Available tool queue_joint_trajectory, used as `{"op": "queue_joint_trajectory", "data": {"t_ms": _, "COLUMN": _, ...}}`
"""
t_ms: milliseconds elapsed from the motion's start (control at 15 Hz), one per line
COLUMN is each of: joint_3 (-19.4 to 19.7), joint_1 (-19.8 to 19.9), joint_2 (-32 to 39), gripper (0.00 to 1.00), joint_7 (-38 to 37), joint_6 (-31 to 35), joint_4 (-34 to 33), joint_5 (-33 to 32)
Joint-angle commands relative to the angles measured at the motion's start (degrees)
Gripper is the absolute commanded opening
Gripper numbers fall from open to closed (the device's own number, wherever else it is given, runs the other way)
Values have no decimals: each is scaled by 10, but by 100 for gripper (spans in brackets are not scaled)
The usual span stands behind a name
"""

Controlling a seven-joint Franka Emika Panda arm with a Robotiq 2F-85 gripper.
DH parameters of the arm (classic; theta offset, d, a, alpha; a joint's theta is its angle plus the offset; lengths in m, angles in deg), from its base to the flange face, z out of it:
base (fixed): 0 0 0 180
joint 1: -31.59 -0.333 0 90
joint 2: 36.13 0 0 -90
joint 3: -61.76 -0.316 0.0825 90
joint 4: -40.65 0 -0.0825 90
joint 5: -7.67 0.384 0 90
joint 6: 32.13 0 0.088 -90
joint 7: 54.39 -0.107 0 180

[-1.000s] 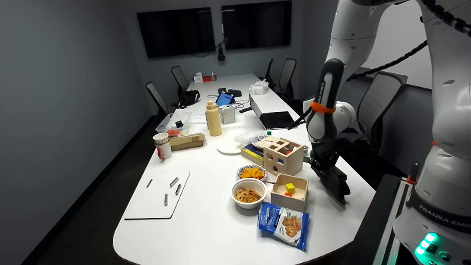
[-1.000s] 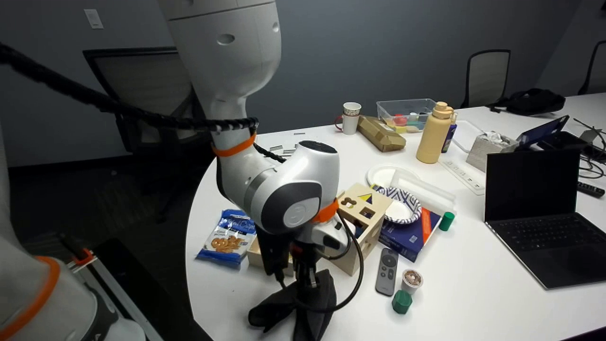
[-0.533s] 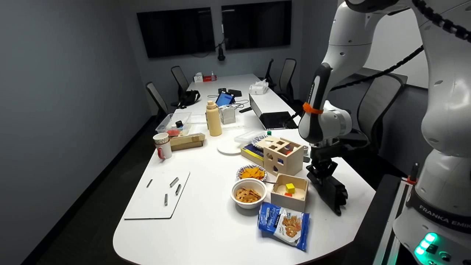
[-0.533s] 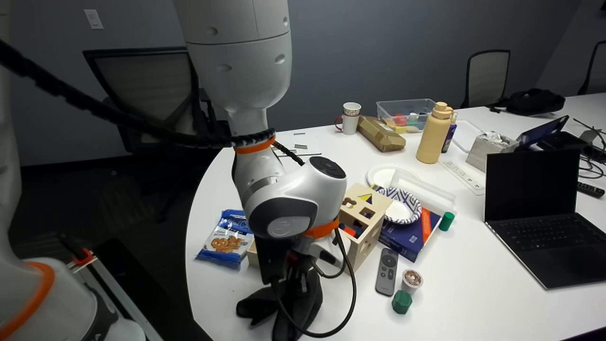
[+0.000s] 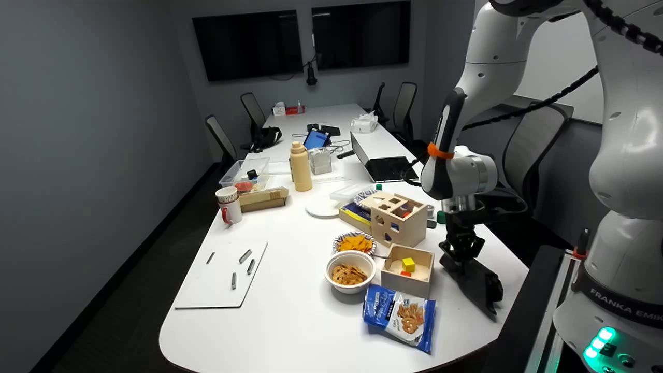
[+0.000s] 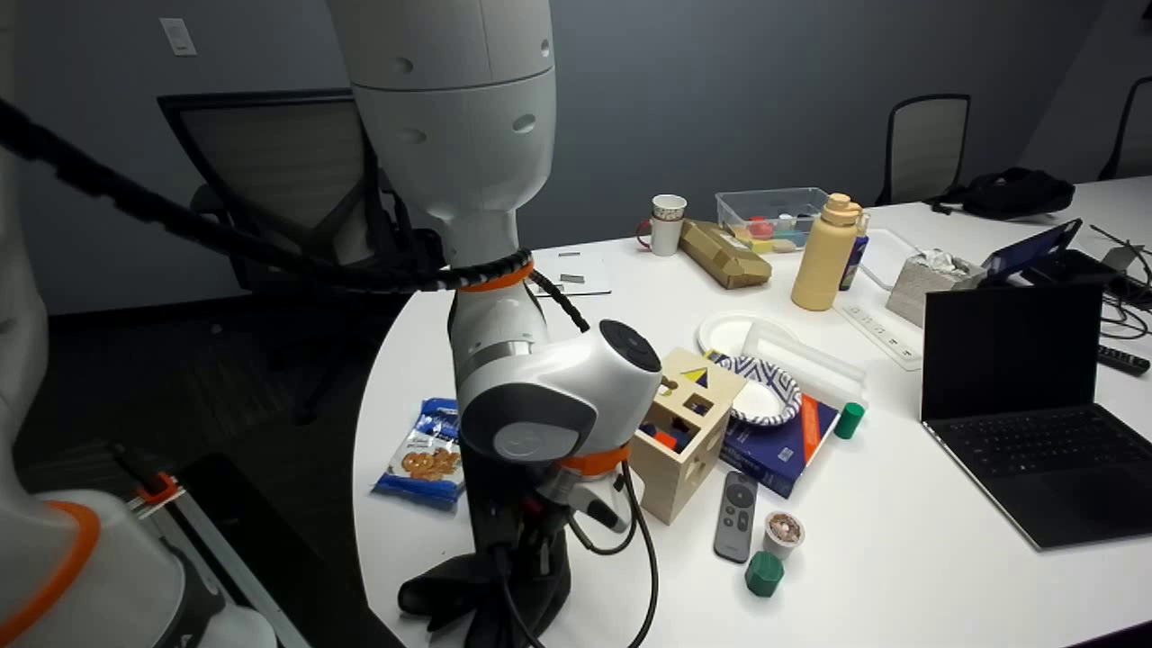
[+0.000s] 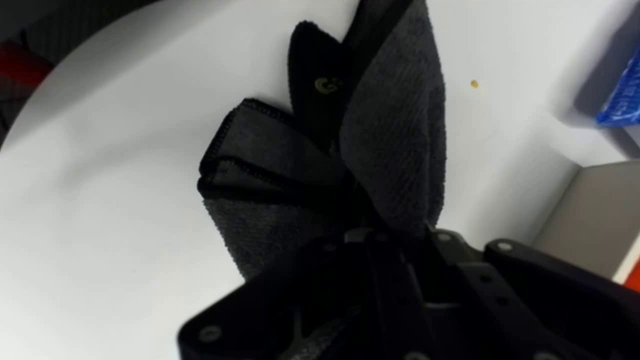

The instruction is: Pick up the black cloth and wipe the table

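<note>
- A long, smooth white table (image 5: 290, 311) runs from near to far; how much is wiped, I cannot tell.
- A jointed, hard-shelled white robot arm (image 5: 492, 57) leans over its near right end, as I see in an exterior view.
- A folded, towel-like black cloth (image 5: 474, 285) is held there, its lower part seemingly on the table; the picking up is done.
- A shiny blue snack bag (image 5: 399, 318) and a lidless, pale wooden box (image 5: 406, 285) are left of the cloth, apart from it.
- A two-fingered black gripper (image 7: 405, 240) is closed, with a fold of the cloth pinched in it.
- A tiny yellow crumb (image 7: 474, 84) lies between cloth and bag; so, in my judgement, the wiping remains to be finished, perhaps even to be started.
</note>
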Motion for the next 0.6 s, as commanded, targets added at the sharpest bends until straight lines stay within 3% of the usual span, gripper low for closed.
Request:
{"op": "queue_joint_trajectory", "data": {"t_ms": 0, "joint_3": 52, "joint_1": -30, "joint_2": -14, "gripper": 2, "joint_7": -13, "joint_6": -9, "joint_4": 19, "joint_5": -8}}
{"op": "queue_joint_trajectory", "data": {"t_ms": 200, "joint_3": 89, "joint_1": -32, "joint_2": -1, "gripper": 2, "joint_7": -11, "joint_6": 8, "joint_4": 11, "joint_5": -14}}
{"op": "queue_joint_trajectory", "data": {"t_ms": 533, "joint_3": 82, "joint_1": 21, "joint_2": 36, "gripper": 2, "joint_7": 26, "joint_6": 15, "joint_4": -40, "joint_5": 21}}
